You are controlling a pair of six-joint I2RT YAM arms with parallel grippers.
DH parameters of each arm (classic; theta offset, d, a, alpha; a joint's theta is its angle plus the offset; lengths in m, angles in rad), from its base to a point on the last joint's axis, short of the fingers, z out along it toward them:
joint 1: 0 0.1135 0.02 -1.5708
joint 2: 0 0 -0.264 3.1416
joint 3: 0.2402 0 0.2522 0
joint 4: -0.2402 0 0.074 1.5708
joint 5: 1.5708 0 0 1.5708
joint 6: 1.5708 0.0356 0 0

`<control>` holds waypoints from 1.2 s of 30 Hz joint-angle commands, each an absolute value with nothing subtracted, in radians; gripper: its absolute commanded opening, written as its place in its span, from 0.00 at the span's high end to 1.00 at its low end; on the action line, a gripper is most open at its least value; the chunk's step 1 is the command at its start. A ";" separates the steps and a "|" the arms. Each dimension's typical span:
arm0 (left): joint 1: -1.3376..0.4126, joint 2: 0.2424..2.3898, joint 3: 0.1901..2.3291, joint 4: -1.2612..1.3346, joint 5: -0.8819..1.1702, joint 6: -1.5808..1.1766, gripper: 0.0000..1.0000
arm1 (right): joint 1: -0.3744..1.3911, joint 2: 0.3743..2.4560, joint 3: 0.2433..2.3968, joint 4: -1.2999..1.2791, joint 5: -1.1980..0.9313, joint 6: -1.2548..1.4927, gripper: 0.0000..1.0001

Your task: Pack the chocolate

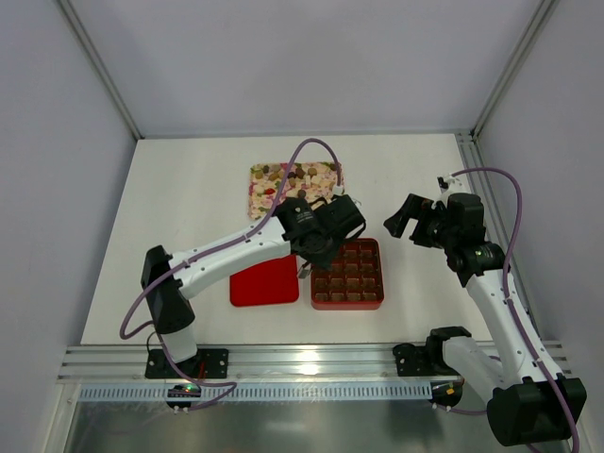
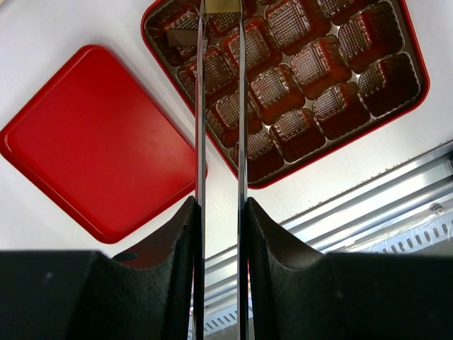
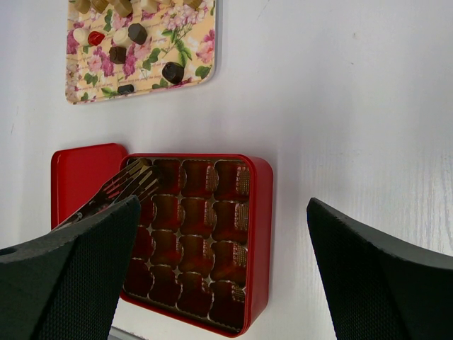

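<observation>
Beneath the tips of the left gripper (image 2: 221, 21) lies a corner cell of the brown gridded insert (image 2: 283, 78), which is seated in the red box (image 3: 258, 234). The corner concerned is the one nearest both the red lid (image 2: 92, 142) and the flowered tray (image 3: 205, 53).

The left gripper's two long thin blades are held parallel with only a narrow gap between them. A small tan shape is seen across the gap at the very tips, at the frame edge of the left wrist view. Whether it is a held piece or part of the blades cannot be told.

To the left of the blades, the lid is laid flat on the table (image 1: 189, 208), just beside the box.

Beyond the left gripper, the chocolate (image 3: 134, 32) is spread on the tray as small dark, brown and pale pieces. The near edge of the tray is partly hidden by the left wrist in the top view.

The right gripper (image 3: 223, 212) is held above the table, to the right of the box and apart from it. Its fingers are spread wide and nothing is held between them. The box and tray are seen ahead of it, between its fingers.
</observation>
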State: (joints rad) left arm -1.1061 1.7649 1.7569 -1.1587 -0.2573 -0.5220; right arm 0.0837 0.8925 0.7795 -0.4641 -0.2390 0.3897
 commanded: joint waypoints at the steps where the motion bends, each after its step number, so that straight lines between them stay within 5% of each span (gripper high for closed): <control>1: -1.114 1.753 1.750 -1.118 -0.253 -0.537 0.71 | 0.084 0.877 0.784 -0.446 -0.238 0.379 0.00; 26: -1.114 1.732 1.782 -1.114 -0.294 -0.525 0.58 | 0.083 0.874 0.785 -0.448 -0.245 0.379 0.00; 36: -0.910 1.750 1.888 -1.157 -0.351 -0.457 0.56 | 0.084 0.890 0.785 -0.434 -0.258 0.383 0.00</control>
State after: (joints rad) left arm -1.0016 1.7695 1.8336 -1.1458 -0.3031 -0.4946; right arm 0.0837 0.8925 0.7795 -0.4641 -0.2401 0.3901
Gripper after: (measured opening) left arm 0.439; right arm 0.996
